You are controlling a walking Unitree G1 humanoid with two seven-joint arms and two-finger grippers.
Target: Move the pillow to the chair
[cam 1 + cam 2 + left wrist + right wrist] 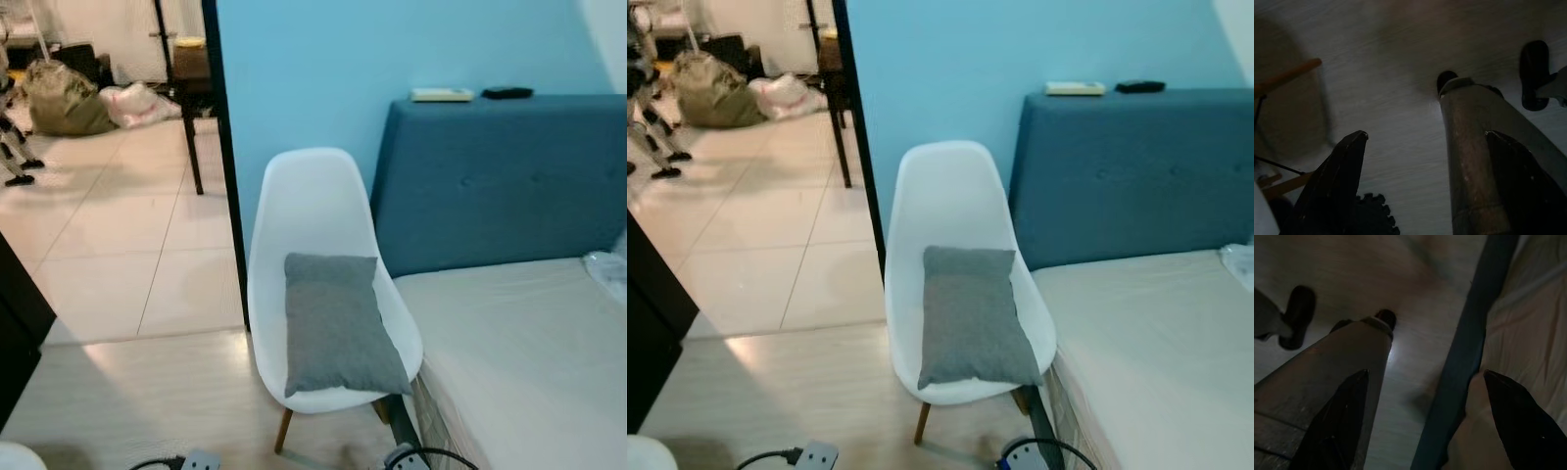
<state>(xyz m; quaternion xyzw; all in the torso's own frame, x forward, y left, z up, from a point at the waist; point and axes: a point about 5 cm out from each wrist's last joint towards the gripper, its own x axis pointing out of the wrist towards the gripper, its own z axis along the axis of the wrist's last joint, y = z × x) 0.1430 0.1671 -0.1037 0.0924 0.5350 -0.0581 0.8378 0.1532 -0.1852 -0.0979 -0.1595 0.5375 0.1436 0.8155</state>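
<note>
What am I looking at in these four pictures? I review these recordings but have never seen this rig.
A walking humanoid robot took them. The two bright pictures come from the two eyes of its head camera, looking forward and down. They show a white moulded plastic chair on wooden legs with a grey rectangular fabric pillow lying on its seat, leaning against the backrest. Beside it stands a bed with a blue padded headboard and a cream mattress.

The two dark pictures come from wrist cameras, each looking along that arm's two black fingers. Both arms hang down towards the floor. The left gripper and the right gripper have their fingers spread apart and hold nothing.
</note>
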